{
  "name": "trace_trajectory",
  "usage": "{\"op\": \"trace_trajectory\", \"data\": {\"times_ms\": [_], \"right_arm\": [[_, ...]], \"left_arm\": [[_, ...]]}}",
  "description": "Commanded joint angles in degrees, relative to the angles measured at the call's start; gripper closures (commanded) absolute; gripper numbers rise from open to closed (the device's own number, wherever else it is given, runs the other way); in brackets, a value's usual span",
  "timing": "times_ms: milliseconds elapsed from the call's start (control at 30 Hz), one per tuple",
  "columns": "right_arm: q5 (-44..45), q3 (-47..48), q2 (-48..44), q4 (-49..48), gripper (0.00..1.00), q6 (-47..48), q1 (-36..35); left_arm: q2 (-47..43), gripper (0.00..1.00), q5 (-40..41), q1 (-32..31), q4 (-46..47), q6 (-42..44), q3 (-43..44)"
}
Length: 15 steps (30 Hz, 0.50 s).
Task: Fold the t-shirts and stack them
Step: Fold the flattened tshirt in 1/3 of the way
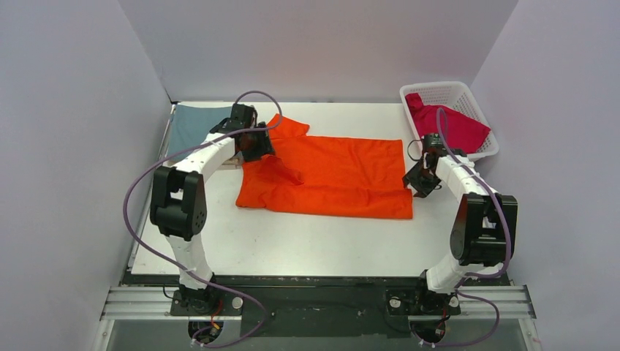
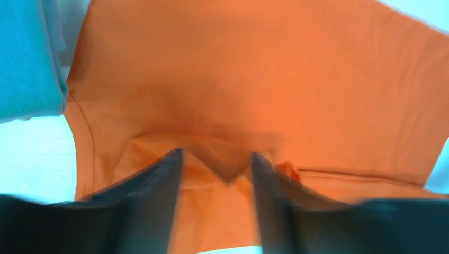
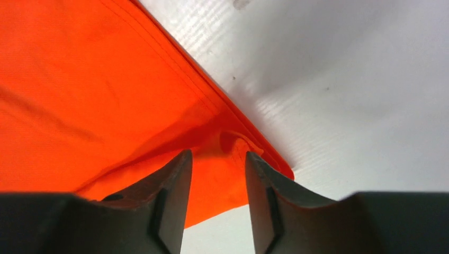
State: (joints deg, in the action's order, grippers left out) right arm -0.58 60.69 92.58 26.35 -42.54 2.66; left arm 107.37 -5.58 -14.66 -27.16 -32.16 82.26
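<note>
**One high view, two close wrist views**

The top camera looks down from above and behind the arm bases, taking in the whole table (image 1: 314, 241). The left wrist camera looks past the left gripper (image 2: 216, 159), close on the orange t-shirt (image 2: 254, 79). The right wrist camera looks past the right gripper (image 3: 217, 159), close on its hem corner. All three share that shirt

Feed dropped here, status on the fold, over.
Left gripper, right gripper: jaws parted over orange t-shirt edges. Shirt spread mid-table, near side folded over. Nothing blocking; red t-shirt in basket.
</note>
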Motion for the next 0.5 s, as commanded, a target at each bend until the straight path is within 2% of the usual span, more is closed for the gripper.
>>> {"op": "trace_trajectory", "data": {"times_ms": [0, 33, 67, 233, 367, 467], "right_arm": [[1.62, 3.03, -1.72, 1.43, 0.56, 1.94, 0.17], [1.36, 2.53, -3.22, 1.47, 0.53, 1.98, 0.07], [1.24, 2.21, -4.13, 1.74, 0.5, 1.96, -0.11], [2.41, -1.9, -11.94, 3.1, 0.35, 3.04, -1.75], [1.85, -6.19, -14.16, 1.08, 0.3, 3.95, -6.09], [-1.3, -7.62, -11.65, -1.83, 0.3, 4.41, -9.24]], "left_arm": [[1.58, 0.24, 3.4, 0.42, -6.43, 4.07, 7.62], [1.33, 0.18, 5.5, 0.42, -7.74, 4.0, 7.77], [0.38, 0.16, 6.38, 0.46, -8.31, 3.89, 7.84], [-6.78, 0.15, 6.81, 0.03, -8.24, 0.99, 3.33], [-13.69, 0.13, 3.56, -1.43, -2.9, -2.82, -7.3], [-15.68, 0.12, -0.31, -1.85, 3.43, -5.63, -17.03]]}}
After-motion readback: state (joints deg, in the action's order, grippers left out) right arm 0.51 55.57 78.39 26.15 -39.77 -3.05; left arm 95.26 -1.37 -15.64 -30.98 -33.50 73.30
